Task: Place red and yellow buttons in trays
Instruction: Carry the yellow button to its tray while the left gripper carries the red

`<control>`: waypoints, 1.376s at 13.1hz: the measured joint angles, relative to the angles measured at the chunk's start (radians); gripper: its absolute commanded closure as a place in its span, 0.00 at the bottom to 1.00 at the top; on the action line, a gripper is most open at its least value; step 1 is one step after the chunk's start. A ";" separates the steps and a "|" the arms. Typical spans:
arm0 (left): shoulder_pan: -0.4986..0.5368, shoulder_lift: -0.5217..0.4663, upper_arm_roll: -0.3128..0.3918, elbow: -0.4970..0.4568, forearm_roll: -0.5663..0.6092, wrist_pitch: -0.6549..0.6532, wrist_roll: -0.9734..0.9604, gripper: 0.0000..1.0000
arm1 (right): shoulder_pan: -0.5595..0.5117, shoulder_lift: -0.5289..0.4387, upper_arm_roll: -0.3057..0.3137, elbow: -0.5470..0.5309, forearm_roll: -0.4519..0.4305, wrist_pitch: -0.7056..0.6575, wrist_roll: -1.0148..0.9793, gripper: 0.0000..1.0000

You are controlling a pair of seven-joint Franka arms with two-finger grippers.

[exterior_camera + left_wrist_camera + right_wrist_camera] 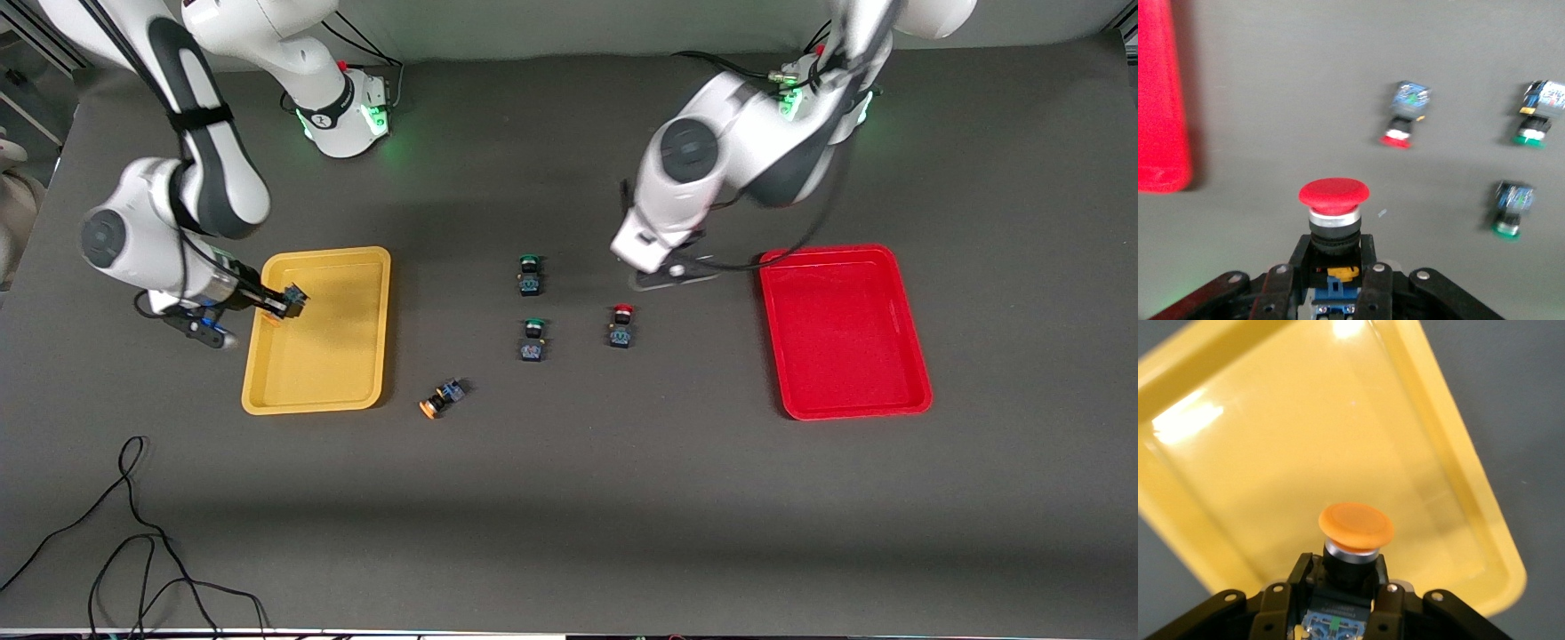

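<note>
The right pincer (1338,603) is clamped on the dark body of an orange-capped button (1355,527), which hangs directly over the floor of the yellow tray (373,267), just inside the rim at the right arm's end; its long axis runs out from the fingers toward the tray, so a short descent and release looks like all that remains. The left pincer (1335,290) is shut on a red-capped button (1334,199) over the bare bench (569,498), between the red tray (907,293) and the loose buttons, so that arm must carry toward the red tray. A second red button (621,325) lies nearer the red tray; a second orange button (442,396) lies tipped just beside the yellow tray. Two green buttons (530,274) lie between the trays. No legible brand or writing shows.
</note>
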 measured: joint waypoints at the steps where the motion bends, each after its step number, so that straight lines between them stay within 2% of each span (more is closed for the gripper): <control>1: 0.056 -0.046 0.002 -0.007 -0.001 -0.071 0.062 1.00 | 0.014 0.036 0.003 -0.011 0.015 0.035 -0.001 0.93; 3: 0.184 -0.101 0.008 -0.037 0.010 -0.147 0.203 1.00 | 0.043 0.087 0.008 -0.016 0.056 0.061 -0.002 0.93; 4: 0.247 -0.109 0.010 -0.053 0.030 -0.150 0.267 1.00 | 0.051 0.101 0.008 -0.016 0.077 0.072 -0.005 0.85; 5: 0.308 -0.108 0.013 -0.066 0.049 -0.146 0.334 1.00 | 0.060 0.109 0.009 -0.016 0.095 0.076 -0.010 0.56; 6: 0.370 -0.103 0.015 -0.082 0.060 -0.130 0.409 1.00 | 0.070 0.114 0.009 -0.016 0.113 0.077 -0.011 0.05; 7: 0.422 -0.094 0.016 -0.106 0.064 -0.083 0.470 1.00 | 0.077 0.116 0.009 -0.016 0.123 0.077 -0.011 0.00; 9: 0.477 -0.049 0.016 -0.180 0.087 0.091 0.526 1.00 | 0.081 0.115 0.009 -0.014 0.126 0.077 -0.012 0.00; 12: 0.476 0.085 0.002 -0.258 0.110 0.347 0.526 1.00 | 0.102 0.083 0.009 0.024 0.129 0.058 -0.012 0.00; 14: 0.475 0.180 -0.002 -0.264 0.112 0.462 0.526 0.96 | 0.121 0.044 0.009 0.115 0.131 -0.031 -0.007 0.00; 15: 0.475 0.218 -0.002 -0.264 0.113 0.503 0.526 0.79 | 0.122 0.031 0.009 0.187 0.132 -0.094 0.016 0.00; 16: 0.476 0.244 -0.002 -0.263 0.114 0.527 0.526 0.34 | 0.123 0.030 0.009 0.264 0.133 -0.152 0.068 0.00; 17: 0.476 0.256 -0.002 -0.259 0.115 0.532 0.526 0.01 | 0.133 0.040 0.012 0.346 0.133 -0.203 0.134 0.00; 18: 0.476 0.258 -0.002 -0.255 0.116 0.532 0.526 0.00 | 0.159 0.064 0.014 0.428 0.133 -0.243 0.211 0.00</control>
